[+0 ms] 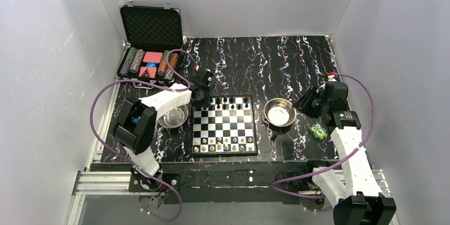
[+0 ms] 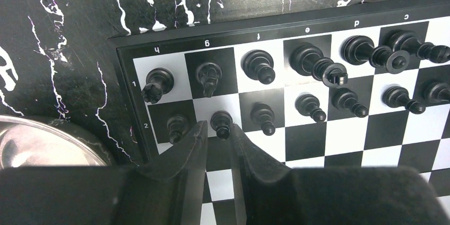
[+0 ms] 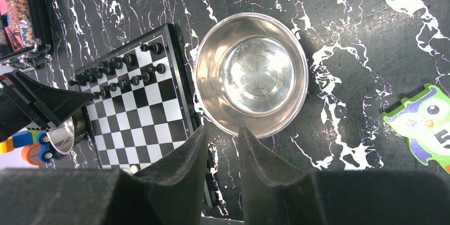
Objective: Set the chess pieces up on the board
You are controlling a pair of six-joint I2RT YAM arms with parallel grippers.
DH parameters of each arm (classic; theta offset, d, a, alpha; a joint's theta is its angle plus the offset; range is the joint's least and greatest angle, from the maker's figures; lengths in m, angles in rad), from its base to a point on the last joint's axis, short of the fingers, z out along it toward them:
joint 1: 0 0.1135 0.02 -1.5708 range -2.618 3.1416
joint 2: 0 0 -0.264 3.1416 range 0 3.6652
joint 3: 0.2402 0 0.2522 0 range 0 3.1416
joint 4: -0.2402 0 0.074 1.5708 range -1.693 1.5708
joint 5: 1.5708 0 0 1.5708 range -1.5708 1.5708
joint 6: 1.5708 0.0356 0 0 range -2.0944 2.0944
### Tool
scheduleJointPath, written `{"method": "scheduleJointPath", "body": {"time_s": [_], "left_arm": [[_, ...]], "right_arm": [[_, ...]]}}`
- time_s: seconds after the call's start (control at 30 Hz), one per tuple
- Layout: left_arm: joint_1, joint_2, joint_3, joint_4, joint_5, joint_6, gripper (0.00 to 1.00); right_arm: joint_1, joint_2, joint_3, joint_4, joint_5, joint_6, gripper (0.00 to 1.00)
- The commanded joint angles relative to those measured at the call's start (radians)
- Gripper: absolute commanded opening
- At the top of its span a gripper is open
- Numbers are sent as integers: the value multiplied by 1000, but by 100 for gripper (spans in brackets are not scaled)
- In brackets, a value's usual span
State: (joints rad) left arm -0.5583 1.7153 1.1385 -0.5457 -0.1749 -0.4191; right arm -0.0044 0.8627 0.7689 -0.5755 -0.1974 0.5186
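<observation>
The board (image 1: pixel 225 127) lies mid-table. Black chess pieces (image 1: pixel 229 101) nearly fill its two far rows and pale pieces (image 1: pixel 223 144) stand along the near rows. In the left wrist view the black pieces stand upright on rows 1 and 2 of the board (image 2: pixel 392 129). My left gripper (image 2: pixel 217 129) is over the far left corner, narrowly open, with a black pawn (image 2: pixel 221 122) standing on its white square between the fingertips (image 2: pixel 197 136). It also shows from above (image 1: pixel 200 97). My right gripper (image 3: pixel 223 135) is open and empty, at the right rim of a steel bowl (image 3: pixel 252 74).
An empty steel bowl (image 1: pixel 279 112) sits right of the board, another (image 1: pixel 172 116) left of it under my left arm. A green owl toy (image 1: pixel 318 131) lies by the right arm. An open black case (image 1: pixel 151 26) with poker chips stands at the far left.
</observation>
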Motion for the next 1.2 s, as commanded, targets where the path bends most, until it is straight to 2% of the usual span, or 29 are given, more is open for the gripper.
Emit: {"method": "scheduleJointPath", "body": {"time_s": [0.0, 0.5, 0.73, 0.97, 1.17], "left_arm": [[6, -15, 27, 4, -1, 5, 22], [9, -108, 98, -48, -7, 15, 23], [12, -204, 108, -76, -13, 10, 24], [12, -283, 99, -85, 26, -4, 25], [12, -316, 80, -84, 59, -27, 25]], "right_arm": [[4, -17, -3, 23, -13, -10, 35], [4, -19, 18, 12, -10, -4, 35], [3, -22, 52, -98, -16, -12, 33], [110, -68, 57, -248, -45, -4, 32], [315, -99, 13, -293, 13, 138, 36]]}}
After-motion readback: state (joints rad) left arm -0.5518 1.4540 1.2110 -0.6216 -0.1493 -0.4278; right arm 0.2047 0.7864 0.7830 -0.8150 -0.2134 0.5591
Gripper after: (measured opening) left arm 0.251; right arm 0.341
